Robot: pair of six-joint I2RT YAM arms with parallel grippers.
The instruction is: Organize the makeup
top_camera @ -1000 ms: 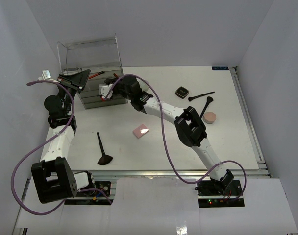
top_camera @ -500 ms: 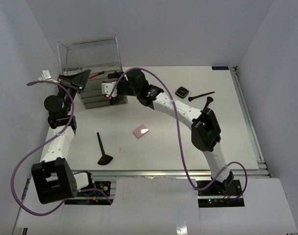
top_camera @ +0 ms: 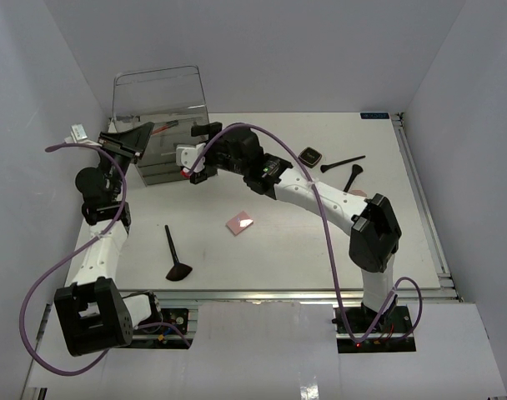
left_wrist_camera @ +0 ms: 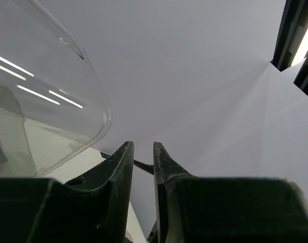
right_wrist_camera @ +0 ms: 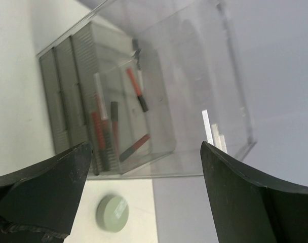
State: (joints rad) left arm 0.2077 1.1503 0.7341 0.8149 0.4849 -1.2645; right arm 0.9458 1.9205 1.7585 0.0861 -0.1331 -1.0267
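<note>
The right pincer (right_wrist_camera: 145,146) hangs spread and empty facing the clear box (right_wrist_camera: 194,76), where red-and-black sticks (right_wrist_camera: 136,91) already lie. The left pincer (left_wrist_camera: 142,147), pressed nearly together, is clear of it. A pink compact (top_camera: 239,222) waits on the counter (top_camera: 387,242).

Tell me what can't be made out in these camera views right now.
Beige puff: top view, mostly hidden behind the right arm.
Red-and-black sticks: right wrist view, blurred through the clear box wall; count unclear.
Left end effector: left wrist view, nearly closed; whether it pinches anything cannot be told.
</note>
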